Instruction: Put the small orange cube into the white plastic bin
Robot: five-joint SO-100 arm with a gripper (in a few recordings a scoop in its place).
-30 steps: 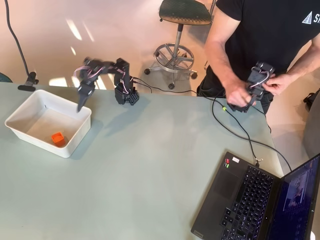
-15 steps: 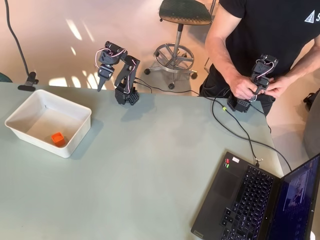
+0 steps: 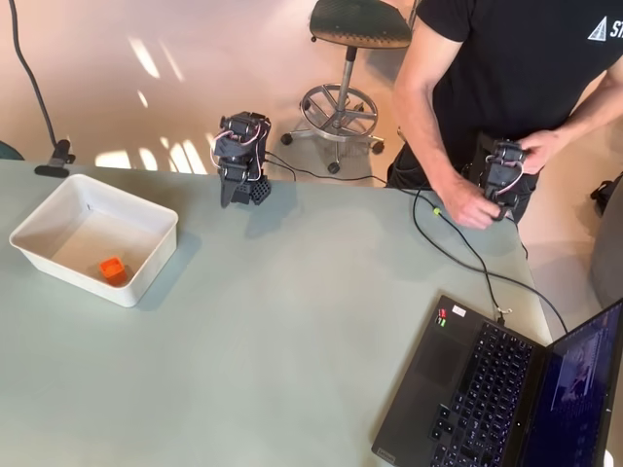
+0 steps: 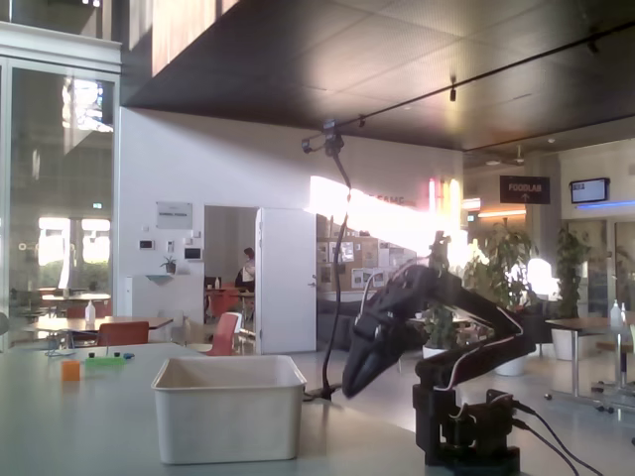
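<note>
Laptop (image 3: 506, 389) sits on the table (image 3: 292, 341) well to the right of the white plastic bin (image 3: 58, 209) in the overhead view, with a cable (image 3: 458, 258) between them nearer the laptop. The small orange cube (image 3: 113, 269) rests inside the bin, near its front wall. The arm (image 3: 240, 161) stands folded over its base, right of the bin and apart from it. In the fixed view the gripper (image 4: 359, 377) points down beside the bin, touching nothing and carrying nothing; whether its jaws are parted cannot be told.

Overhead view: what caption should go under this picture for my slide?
Small orange cube sits inside the white plastic bin; arm folded up.
</note>
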